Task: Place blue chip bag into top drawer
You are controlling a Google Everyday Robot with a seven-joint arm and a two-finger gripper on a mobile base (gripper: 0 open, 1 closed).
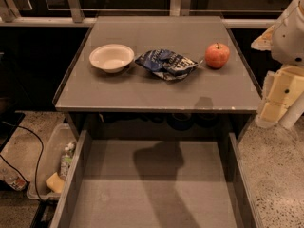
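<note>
1 blue chip bag [166, 64], lying loose on your worktop [142, 94]. 1 top drawer [114, 198], open below to receive it. 1 gripper [280, 99], right edge; how far open, you cannot tell.

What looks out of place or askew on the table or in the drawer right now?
Nothing stands out. The blue chip bag lies crumpled, nothing spilled, between the white bowl and red apple; the top drawer is pulled open. The end effector hangs at the table's right edge.
</note>
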